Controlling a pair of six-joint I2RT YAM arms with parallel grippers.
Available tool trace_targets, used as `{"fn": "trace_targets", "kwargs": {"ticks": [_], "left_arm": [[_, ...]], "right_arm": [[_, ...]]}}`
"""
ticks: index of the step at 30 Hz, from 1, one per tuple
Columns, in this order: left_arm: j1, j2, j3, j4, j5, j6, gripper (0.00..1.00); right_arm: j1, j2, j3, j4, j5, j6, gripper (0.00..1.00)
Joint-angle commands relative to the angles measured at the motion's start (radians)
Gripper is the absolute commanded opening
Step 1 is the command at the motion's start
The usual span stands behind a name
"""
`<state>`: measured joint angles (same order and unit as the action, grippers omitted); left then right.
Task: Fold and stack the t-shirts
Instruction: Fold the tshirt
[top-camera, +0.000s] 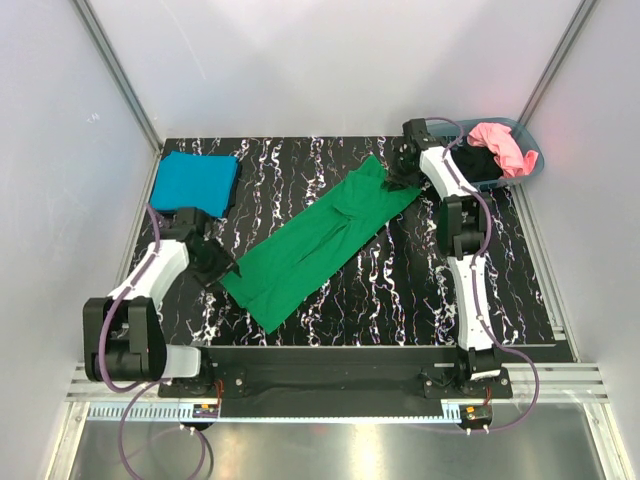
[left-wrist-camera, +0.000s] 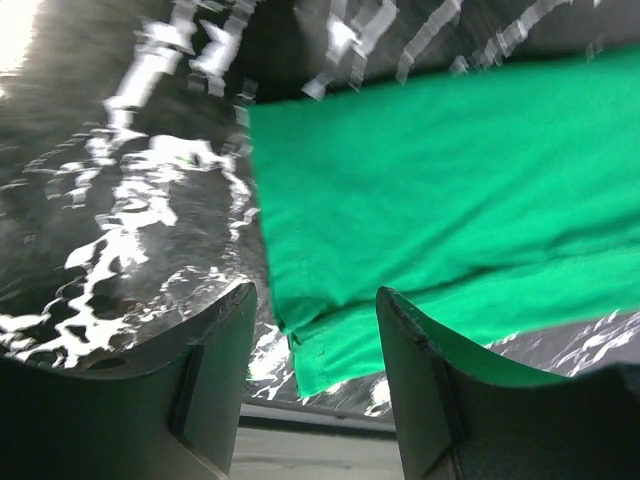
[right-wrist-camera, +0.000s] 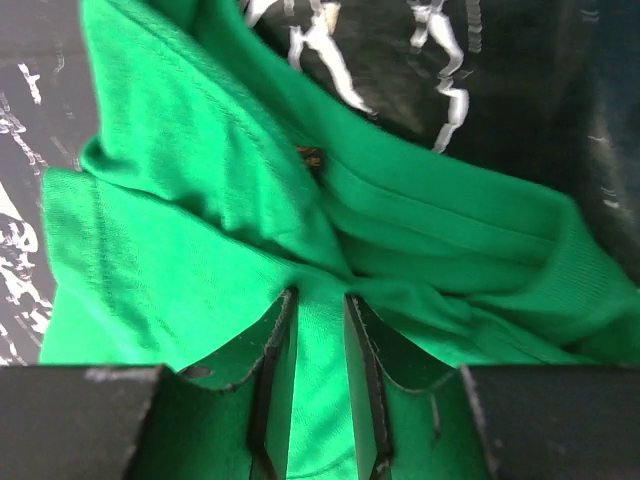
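Black, white-veined table (top-camera: 400, 290), three things laid on it.
A green t-shirt (top-camera: 320, 240) is stretched diagonally across the middle. A folded teal t-shirt (top-camera: 195, 182) is set apart from it, to its far left. A grey-blue basket (top-camera: 537, 162) is placed beyond its far-right end.

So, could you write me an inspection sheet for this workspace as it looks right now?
Surface: black table, white marbling.
Job's things: green t-shirt stretched diagonally mid-table; teal t-shirt folded at far left corner; pink t-shirt and black t-shirt in the basket.
Clutter: the grey-blue basket, at far right corner.
Grippers: left gripper open, green t-shirt's near corner between its fingers; right gripper slightly open at the shirt's far end.
Cables: purple cables along both arms, looping by the bases.
Surroundings: white walls, metal frame rails.
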<state>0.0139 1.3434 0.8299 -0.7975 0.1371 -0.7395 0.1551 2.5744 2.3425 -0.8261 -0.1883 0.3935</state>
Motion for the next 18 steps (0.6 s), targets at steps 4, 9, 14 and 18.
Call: {"fn": "trace_targets", "kwargs": {"ticks": [4,9,14,18], "left_arm": [[-0.084,0.01,-0.092,0.2,0.281,0.016,0.56],[-0.144,0.011,-0.158,0.304,0.319,-0.044,0.55],[-0.173,0.04,-0.186,0.278,0.318,-0.057,0.55],[-0.193,0.033,-0.201,0.21,0.228,-0.047,0.55]], "right_arm": [[0.011,-0.124,-0.027,0.019,-0.04,0.039,0.33],[0.011,-0.263,-0.181,0.067,-0.123,0.085,0.16],[0.023,-0.339,-0.359,0.084,-0.142,0.126,0.0],[0.027,-0.362,-0.449,0.108,-0.134,0.143,0.0]]}}
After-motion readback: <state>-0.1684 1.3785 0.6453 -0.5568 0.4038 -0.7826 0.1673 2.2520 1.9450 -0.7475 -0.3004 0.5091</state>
